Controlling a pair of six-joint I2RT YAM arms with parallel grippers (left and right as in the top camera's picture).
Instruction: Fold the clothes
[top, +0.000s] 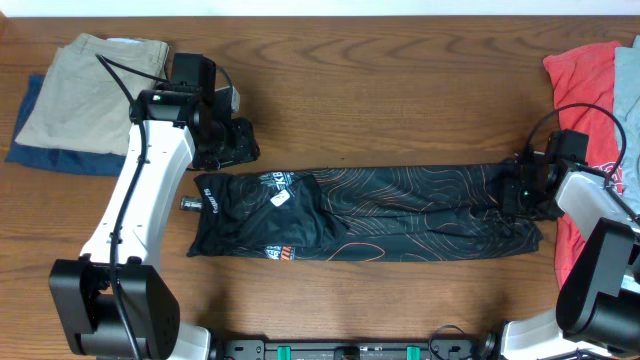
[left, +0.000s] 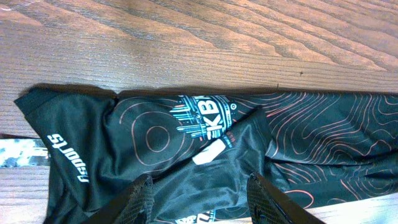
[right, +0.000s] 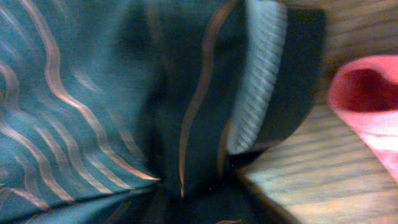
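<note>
Jersey (top: 400, 210) lies mid-table as a narrow band running 9 to 3 o'clock, so a crosswise fold looks next. Right gripper (top: 516, 195) sits on its 3 o'clock end with cloth puckering into the jaws, so I read it as clamped on the hem to carry it over. Left gripper (left: 200, 186) hovers agape and empty over the 9 o'clock end, likely to pin it; khaki pile (top: 90, 90) sits beyond at 10 o'clock.

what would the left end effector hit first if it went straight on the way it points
Probably the black jersey, near its white tag; the left end effector is open over it, depth unclear.
</note>
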